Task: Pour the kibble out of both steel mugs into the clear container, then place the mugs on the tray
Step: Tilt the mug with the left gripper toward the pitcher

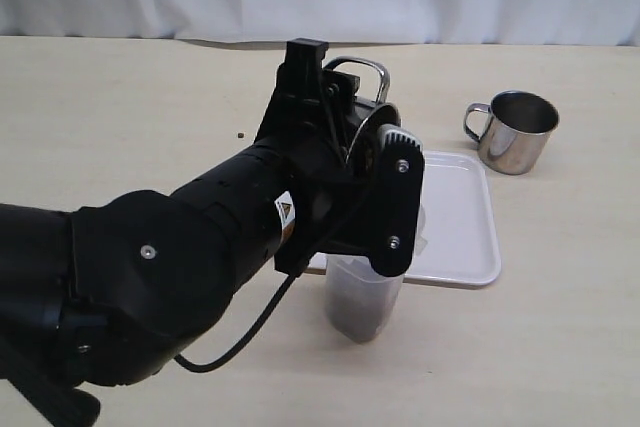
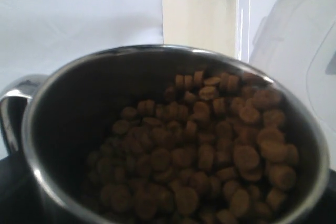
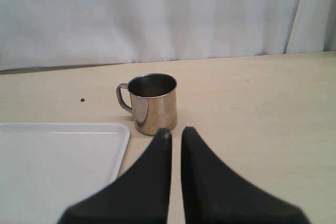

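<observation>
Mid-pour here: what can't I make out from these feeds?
- Exterior view: the left arm hides the clear container's rim and most of the held mug; whether kibble lands inside is unseen.
- Left wrist view: the held mug fills the frame, hiding the jaws gripping it.
- Right wrist view: the other mug's own wall hides its bottom; empty or not, cannot tell.

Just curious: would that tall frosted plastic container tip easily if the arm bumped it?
Probably yes: the tall frosted plastic container is narrow and tapers toward its base. No kibble shows at its bottom to steady it.
</observation>
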